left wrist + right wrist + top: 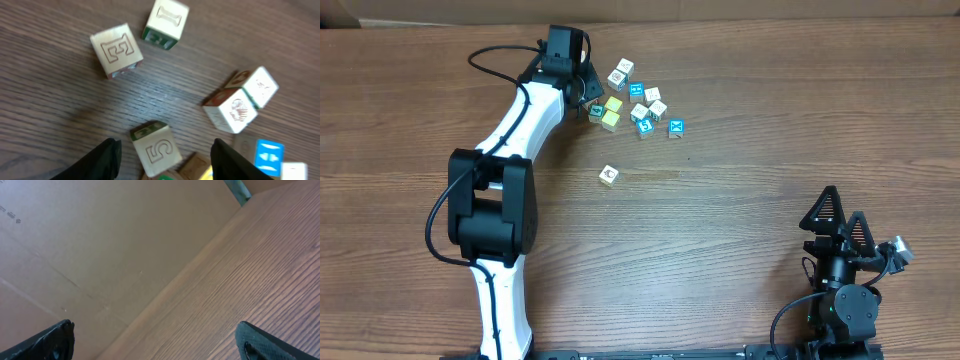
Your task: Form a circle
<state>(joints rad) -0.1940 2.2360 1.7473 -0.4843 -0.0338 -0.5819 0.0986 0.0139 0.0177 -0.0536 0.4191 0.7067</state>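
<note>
Several small cubes, white, cyan and yellow, lie in a loose scatter (638, 100) at the far middle of the table. One white cube (609, 174) sits apart, nearer than the scatter; no ring of cubes shows. My left gripper (588, 98) hangs at the scatter's left edge. In the left wrist view my left gripper (165, 162) is open, with a cream cube marked 5 (156, 150) between the fingers and a gap on each side. My right gripper (845, 225) rests open at the near right, far from the cubes, and holds nothing (155, 345).
Around the 5 cube lie a cream cube (116, 50), a cube with green sides (166, 22), two white picture cubes (231, 111) and a cyan one (269, 156). A cardboard wall (100, 240) runs along the table's edge.
</note>
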